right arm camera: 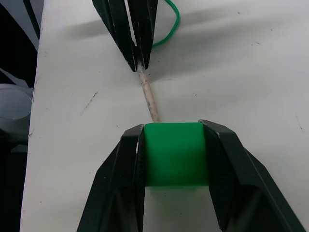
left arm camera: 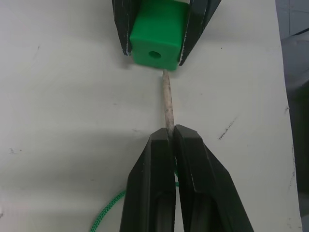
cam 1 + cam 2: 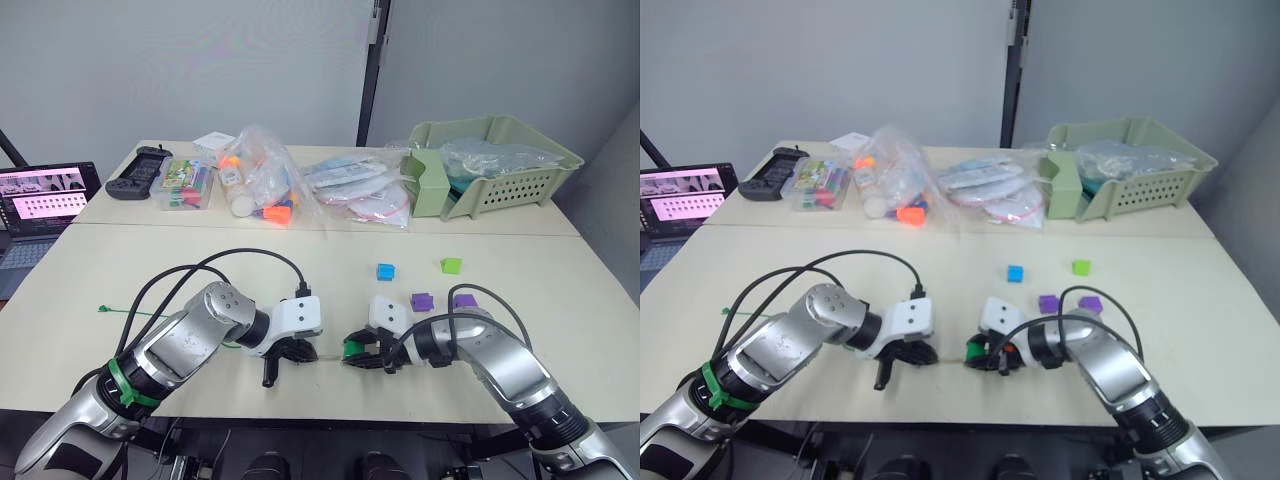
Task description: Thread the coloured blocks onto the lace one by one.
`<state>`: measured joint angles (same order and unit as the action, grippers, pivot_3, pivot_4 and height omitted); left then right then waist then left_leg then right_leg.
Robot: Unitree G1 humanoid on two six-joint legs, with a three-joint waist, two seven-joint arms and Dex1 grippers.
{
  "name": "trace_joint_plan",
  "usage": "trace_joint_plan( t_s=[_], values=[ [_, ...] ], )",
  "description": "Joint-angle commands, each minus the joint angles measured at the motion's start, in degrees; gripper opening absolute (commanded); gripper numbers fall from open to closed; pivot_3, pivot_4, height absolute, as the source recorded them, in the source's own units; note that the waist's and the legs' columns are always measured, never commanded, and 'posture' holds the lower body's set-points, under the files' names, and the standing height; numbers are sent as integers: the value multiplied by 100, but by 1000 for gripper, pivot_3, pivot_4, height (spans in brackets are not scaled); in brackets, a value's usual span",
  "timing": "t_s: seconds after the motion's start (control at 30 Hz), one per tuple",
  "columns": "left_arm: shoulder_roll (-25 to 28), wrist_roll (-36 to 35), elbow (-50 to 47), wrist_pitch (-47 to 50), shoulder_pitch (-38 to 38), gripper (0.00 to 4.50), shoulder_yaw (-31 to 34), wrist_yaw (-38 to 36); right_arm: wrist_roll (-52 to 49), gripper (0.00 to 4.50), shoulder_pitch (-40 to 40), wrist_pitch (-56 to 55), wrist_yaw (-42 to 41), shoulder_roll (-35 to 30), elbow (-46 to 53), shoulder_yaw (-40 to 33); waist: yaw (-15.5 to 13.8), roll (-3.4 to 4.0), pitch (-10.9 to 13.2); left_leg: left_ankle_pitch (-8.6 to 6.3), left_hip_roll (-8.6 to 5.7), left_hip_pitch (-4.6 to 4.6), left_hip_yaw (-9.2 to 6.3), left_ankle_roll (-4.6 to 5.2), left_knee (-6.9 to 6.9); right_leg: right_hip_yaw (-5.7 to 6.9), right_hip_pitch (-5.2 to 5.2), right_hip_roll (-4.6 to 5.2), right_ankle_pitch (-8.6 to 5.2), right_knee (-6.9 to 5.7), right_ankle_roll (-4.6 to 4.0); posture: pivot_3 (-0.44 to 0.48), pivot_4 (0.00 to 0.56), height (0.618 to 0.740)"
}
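I'm looking straight down the left gripper (image 2: 171, 133) and it's pinching the lace (image 2: 167, 99) by its stiff pale tip, fingers closed tight with no gap between them; the green cord is trailing away behind the fingers across the table (image 3: 560, 300). Facing it, the right gripper (image 1: 176, 133) is clamping the darker green block (image 1: 175, 153), one finger pressed on each side face, opened only as far as the cube is wide.

The thing everything hinges on: the tip is pointing along the line between the two grippers, straight at the block, and its end is sitting right at the block's near face. In the left wrist view the hole (image 2: 154, 54) is showing as a dark round spot, and the tip is meeting the face just beside and below it, not in it. So I'm judging the tip is slightly off the hole, and the next push calls for a small sideways correction before going forward, or it will butt against the plastic and bend.

Both grippers are low over the front of the table, close together. The other cubes are waiting untouched further back: the blue block (image 3: 385, 271), the light green block (image 3: 451, 265) and two purple blocks (image 3: 421, 301).
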<state>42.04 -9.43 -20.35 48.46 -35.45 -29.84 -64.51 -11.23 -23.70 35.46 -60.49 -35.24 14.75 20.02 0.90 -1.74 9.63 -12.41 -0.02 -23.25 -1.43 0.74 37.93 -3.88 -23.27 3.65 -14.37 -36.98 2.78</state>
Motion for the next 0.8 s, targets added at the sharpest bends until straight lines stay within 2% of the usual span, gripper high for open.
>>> trace_joint_plan(
  t_s=[0.03, 0.8],
  values=[
    [-85, -13, -17, -164, -21, 0, 96, 71, -73, 1175, 37, 82, 81, 22, 204, -8, 0, 0, 0, 0, 0, 0, 0, 0, 0, 0, 0, 0, 0, 0, 0, 0, 150, 740],
    [-161, -3, 67, -204, -143, 0, 116, 110, -155, 1175, 58, 38, 33, -5, 312, 122, 0, 0, 0, 0, 0, -1, 0, 0, 0, 0, -1, 0, 0, 0, 0, 0, 150, 740]
  ],
)
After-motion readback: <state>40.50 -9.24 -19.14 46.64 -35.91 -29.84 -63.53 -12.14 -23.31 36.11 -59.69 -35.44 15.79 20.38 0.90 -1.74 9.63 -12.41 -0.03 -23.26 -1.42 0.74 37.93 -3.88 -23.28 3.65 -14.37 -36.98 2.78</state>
